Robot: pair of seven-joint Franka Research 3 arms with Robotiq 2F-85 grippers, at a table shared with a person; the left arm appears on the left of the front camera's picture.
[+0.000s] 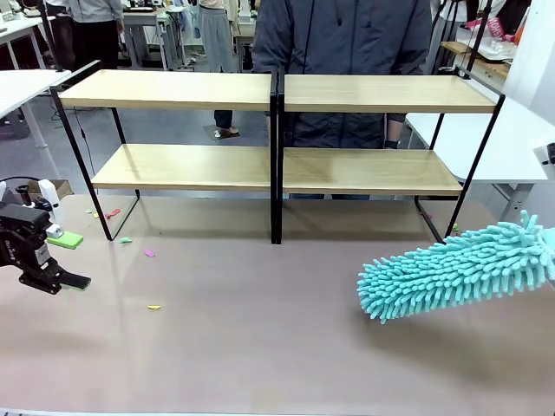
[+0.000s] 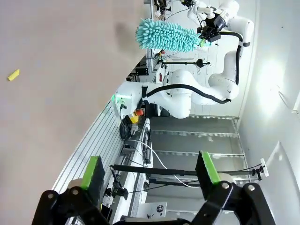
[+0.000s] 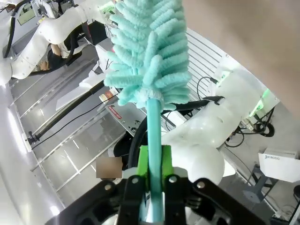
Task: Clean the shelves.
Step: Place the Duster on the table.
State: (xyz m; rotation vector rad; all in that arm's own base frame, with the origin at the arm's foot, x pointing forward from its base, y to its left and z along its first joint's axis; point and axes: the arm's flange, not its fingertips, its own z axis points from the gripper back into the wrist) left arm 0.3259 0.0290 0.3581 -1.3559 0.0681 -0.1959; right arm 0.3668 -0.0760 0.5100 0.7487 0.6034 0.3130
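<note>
Shelves (image 1: 277,169) sit along the far edge of the table (image 1: 260,347), two tiers of light boards in a black frame, centre post splitting them; a person (image 1: 342,52) stands right behind. All four boards look bare and already swept.

Right pincer (image 3: 151,187) is pressed together on the teal handle of the duster (image 1: 455,269); in the right wrist view the handle runs straight up between the green pads (image 3: 165,161). Duster head hangs above the table near its right edge, in front of the right half of the rack, apart from the rack.

Left pincer (image 1: 74,282) hovers low by the left edge of the table, jaws spread, nothing between them; the left wrist view shows an empty gap between its green pads (image 2: 91,171). Small coloured scraps (image 1: 149,253) lie on the table near the rack's left front leg, one yellow bit (image 1: 153,307) closer in.

Step, as I read it: tool is in hand, away from the rack after the work. Wiping is done.

Next move likely needs:
- lower the duster head toward the table at the right, away from the boards
- keep the handle angled so the head lies flat along the table
- clear the front frame bar and the centre post on the way down
- mind the person's hands (image 1: 395,139) just behind the rack

Risk: head snagging the frame or nudging the light rack off its spot
</note>
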